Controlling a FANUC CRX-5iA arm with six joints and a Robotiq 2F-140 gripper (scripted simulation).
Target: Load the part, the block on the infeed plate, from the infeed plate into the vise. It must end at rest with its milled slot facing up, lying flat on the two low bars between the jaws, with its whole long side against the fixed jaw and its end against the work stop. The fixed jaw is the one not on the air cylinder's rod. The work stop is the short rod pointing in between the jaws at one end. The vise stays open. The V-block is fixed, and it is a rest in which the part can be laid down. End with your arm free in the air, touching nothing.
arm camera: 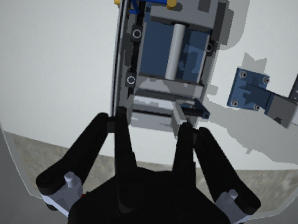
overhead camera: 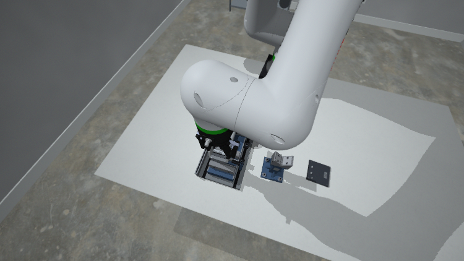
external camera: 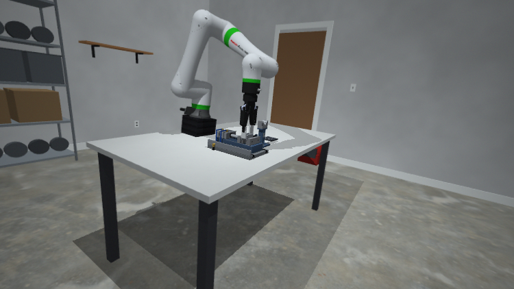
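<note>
My gripper (overhead camera: 219, 154) (external camera: 247, 134) (arm camera: 153, 105) points down into the vise (external camera: 229, 146) (arm camera: 155, 62), its fingers shut on the ends of the part (arm camera: 152, 103). The part is a light grey block lying crosswise between the jaws, largely hidden by the fingers. The fixed jaw (overhead camera: 223, 165) (external camera: 253, 139) is on the side away from the cylinder rod (arm camera: 174, 52). The work stop's bracket (arm camera: 200, 109) is beside the right finger. Slot direction and exact contact with bars, jaw and stop cannot be made out. The infeed plate (overhead camera: 317, 173) is bare.
The V-block (overhead camera: 282, 160) (external camera: 262, 124) (arm camera: 281, 110) stands on a blue post and base (overhead camera: 271, 175) beside the vise, between it and the infeed plate. The vise's air lines and yellow fittings (arm camera: 171, 3) are at its cylinder end.
</note>
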